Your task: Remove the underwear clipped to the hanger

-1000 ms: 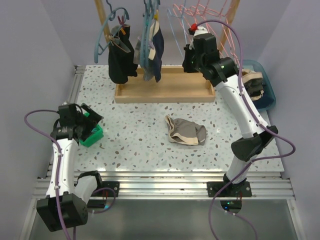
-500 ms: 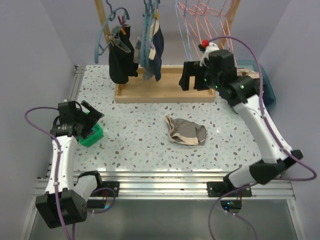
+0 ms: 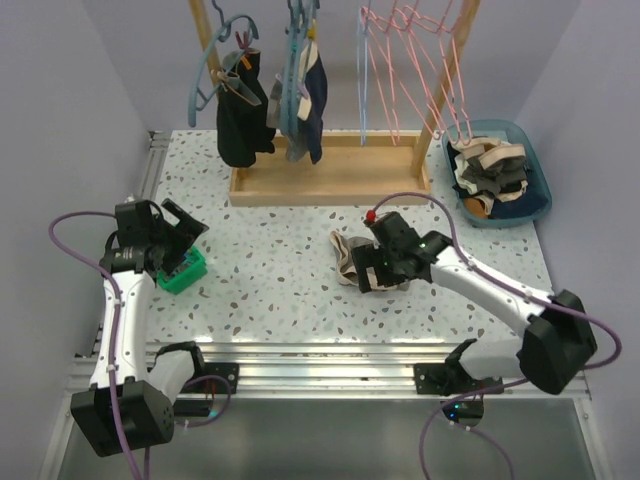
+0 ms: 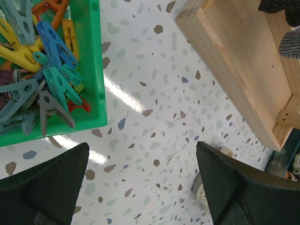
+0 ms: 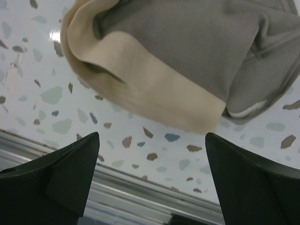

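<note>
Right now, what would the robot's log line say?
right fingers: open, over underwear on table | left fingers: open, beside peg bin | dark clothes: hanging

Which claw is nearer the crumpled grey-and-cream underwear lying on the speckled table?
Right. The right claw hovers directly over the grey-and-cream underwear; the left claw is far to its left, beside the green plastic clip bin.

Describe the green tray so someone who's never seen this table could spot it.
On the speckled table, look near the left edge, far from the blue basin on the right. The green tray there is small and alone holds coloured clothes pegs.
</note>
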Action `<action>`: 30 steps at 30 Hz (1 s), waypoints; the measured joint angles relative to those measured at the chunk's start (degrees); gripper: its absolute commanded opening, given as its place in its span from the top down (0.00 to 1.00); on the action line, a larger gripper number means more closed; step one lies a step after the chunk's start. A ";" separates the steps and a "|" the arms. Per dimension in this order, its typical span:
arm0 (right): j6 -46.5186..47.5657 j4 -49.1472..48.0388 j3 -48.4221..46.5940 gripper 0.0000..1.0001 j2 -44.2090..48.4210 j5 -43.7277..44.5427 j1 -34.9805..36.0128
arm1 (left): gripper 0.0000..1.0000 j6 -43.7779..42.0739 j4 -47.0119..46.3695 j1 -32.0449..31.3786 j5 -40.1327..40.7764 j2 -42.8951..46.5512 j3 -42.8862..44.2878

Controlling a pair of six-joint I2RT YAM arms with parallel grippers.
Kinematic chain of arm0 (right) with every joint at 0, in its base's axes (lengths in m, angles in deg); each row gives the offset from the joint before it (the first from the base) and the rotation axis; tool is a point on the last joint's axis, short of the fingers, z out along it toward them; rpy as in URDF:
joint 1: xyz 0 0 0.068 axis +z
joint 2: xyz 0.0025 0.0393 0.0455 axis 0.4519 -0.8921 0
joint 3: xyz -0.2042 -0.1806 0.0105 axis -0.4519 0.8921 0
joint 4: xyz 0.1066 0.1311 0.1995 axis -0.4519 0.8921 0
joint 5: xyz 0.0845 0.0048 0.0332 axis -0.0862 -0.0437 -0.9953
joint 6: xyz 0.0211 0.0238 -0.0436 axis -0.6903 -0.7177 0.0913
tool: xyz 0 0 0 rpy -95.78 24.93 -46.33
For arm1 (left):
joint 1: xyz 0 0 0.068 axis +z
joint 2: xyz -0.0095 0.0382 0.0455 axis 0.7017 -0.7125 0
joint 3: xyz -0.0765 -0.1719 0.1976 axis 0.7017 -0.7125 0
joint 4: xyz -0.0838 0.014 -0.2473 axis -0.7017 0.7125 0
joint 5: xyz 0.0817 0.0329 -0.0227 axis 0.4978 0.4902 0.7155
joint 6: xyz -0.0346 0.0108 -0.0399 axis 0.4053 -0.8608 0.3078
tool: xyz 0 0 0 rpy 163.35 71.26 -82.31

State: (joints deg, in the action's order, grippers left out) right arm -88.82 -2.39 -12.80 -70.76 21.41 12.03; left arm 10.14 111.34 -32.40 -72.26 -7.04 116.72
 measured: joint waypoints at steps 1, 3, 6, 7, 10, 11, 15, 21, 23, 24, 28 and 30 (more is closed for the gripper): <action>-0.33 -1.44 0.20 0.02 -2.49 0.46 0.00 | 0.00 -0.02 0.04 -0.07 0.02 0.02 -0.09; -1.03 -5.33 0.20 0.02 -6.34 1.55 0.00 | 0.00 -0.04 0.04 -0.24 0.00 0.04 -0.11; -2.32 -9.31 -1.07 0.02 -11.74 3.50 0.00 | 0.00 -0.20 0.11 -0.31 0.04 0.24 -0.11; -2.97 -10.49 -1.99 0.02 -14.32 4.39 0.00 | 0.00 -0.26 0.15 -0.31 0.04 0.35 -0.11; -5.31 -13.66 -3.85 0.02 -21.27 6.45 0.00 | 0.00 -0.50 0.61 -0.31 0.07 0.81 -0.11; -6.29 -13.97 -4.31 0.02 -23.34 7.34 0.00 | 0.00 -0.52 0.79 -0.31 0.07 0.94 -0.11; -9.53 -13.99 -7.45 0.12 -28.00 10.93 0.20 | 0.00 -0.72 1.27 -0.31 0.24 1.62 -0.13; -12.26 -16.44 -6.21 1.00 -27.65 13.88 -0.57 | 0.00 -1.51 1.60 -0.31 0.68 2.34 -0.79; -13.46 -17.66 -4.04 1.00 -25.90 14.71 -1.55 | 0.00 -1.51 1.77 -0.31 0.70 2.40 -1.27; -14.08 -18.38 -2.91 1.00 -24.68 14.23 -2.58 | 0.00 -1.53 1.81 -0.31 0.70 2.40 -1.44; -14.64 -16.28 0.63 1.00 -19.78 12.66 -9.94 | 0.00 -1.51 1.88 -0.33 0.66 2.43 -1.99; -14.38 -14.08 0.79 1.00 -16.37 11.74 -17.03 | 0.00 -1.53 1.88 -0.35 0.63 2.43 -1.99</action>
State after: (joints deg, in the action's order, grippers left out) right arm -103.21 -16.46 -12.02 -87.13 33.14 -5.00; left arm 8.61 113.22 -32.75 -71.63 -4.61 114.73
